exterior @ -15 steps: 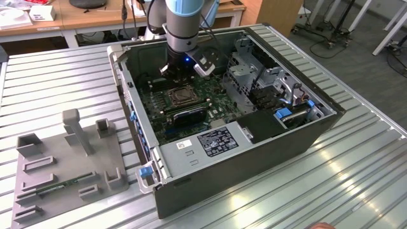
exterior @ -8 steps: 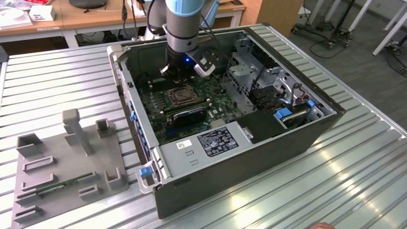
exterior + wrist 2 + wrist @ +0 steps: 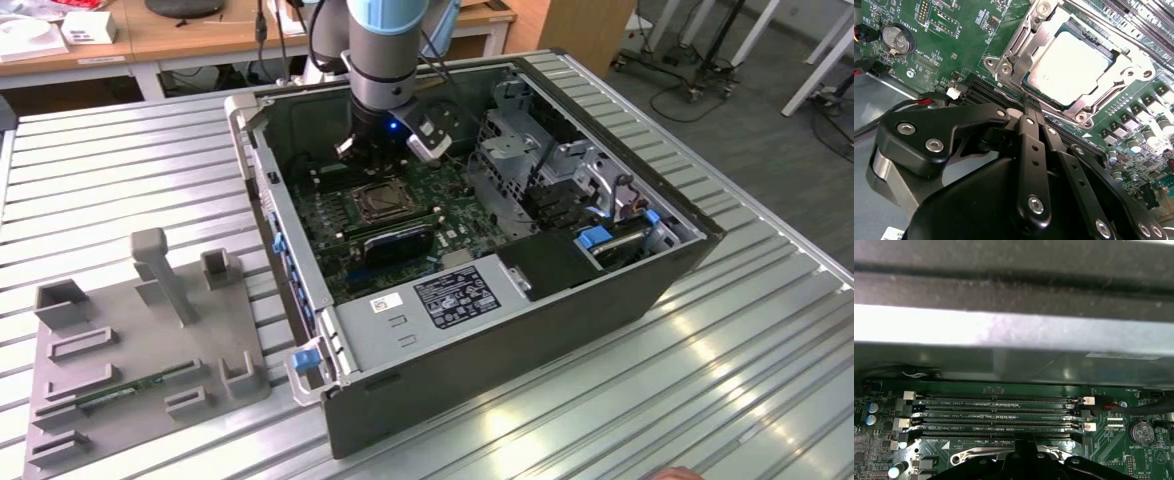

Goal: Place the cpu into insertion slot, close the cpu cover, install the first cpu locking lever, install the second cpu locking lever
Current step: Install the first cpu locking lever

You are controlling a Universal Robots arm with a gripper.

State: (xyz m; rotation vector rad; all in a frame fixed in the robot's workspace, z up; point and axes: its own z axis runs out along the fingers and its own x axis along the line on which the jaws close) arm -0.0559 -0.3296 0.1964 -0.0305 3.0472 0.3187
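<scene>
The cpu [image 3: 1069,67], a pale square chip, lies in the insertion slot [image 3: 378,203] on the green motherboard. The silvery cpu cover [image 3: 1019,47] lies flat around it, and the chip shows through its window. My gripper [image 3: 1030,106] hangs just beside the socket's edge with its black fingers [image 3: 1026,145] pressed together, shut, and nothing visible between them. In the exterior view the gripper [image 3: 363,152] is inside the open computer case, just behind the socket. In the first wrist view the gripper [image 3: 1021,456] sits over the socket's metal rim [image 3: 966,458].
Empty memory slots [image 3: 999,415] run between the socket and the case wall [image 3: 1014,330]. A coin battery [image 3: 896,40] sits on the board. A drive cage [image 3: 527,160] and power supply [image 3: 447,295] crowd the case. A grey fixture tray [image 3: 134,350] lies at the exterior view's left.
</scene>
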